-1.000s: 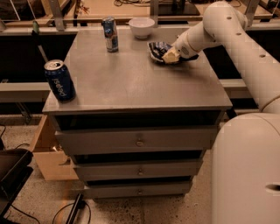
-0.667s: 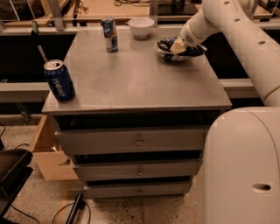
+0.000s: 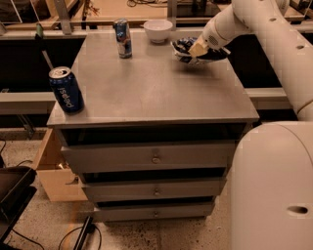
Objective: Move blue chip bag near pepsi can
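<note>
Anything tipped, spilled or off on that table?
Nothing spilled or tipped. Only oddity: the pepsi can sits at the front-left corner of the table, close to its edge. The gripper, far right, has its jaws shut on the blue chip bag.

Grey bench (image 3: 161, 93) with three knobbed drawers (image 3: 155, 157), standing on a speckled floor (image 3: 44, 219). An open wooden box (image 3: 51, 168) sits at its left, a wooden worktop (image 3: 137, 7) behind. End effector (image 3: 198, 49) over the bench's far right corner.
</note>
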Motion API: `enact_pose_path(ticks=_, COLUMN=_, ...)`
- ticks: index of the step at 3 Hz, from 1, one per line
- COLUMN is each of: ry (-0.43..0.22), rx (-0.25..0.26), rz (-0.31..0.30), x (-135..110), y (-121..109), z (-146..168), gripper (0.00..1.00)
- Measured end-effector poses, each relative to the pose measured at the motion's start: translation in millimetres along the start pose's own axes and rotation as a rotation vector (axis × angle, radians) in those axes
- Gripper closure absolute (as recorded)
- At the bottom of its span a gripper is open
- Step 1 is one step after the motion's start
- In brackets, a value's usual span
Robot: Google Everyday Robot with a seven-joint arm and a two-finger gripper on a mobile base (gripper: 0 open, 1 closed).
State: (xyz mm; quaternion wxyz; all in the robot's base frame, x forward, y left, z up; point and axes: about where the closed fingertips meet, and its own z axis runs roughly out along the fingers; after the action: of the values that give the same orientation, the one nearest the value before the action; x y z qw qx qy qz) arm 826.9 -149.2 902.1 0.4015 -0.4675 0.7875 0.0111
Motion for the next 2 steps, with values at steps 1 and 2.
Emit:
enact_pose_path(ticks=1, ry=-0.028, rx=0.002, rz=-0.032, x=-15.2, y=-3.3, z=-19.6, gripper=1.00)
enact_pose_path(ticks=2, ry=-0.049, rx=-0.019, rz=-0.085, x=-33.6, y=7.0, z=-44.9, gripper=1.00)
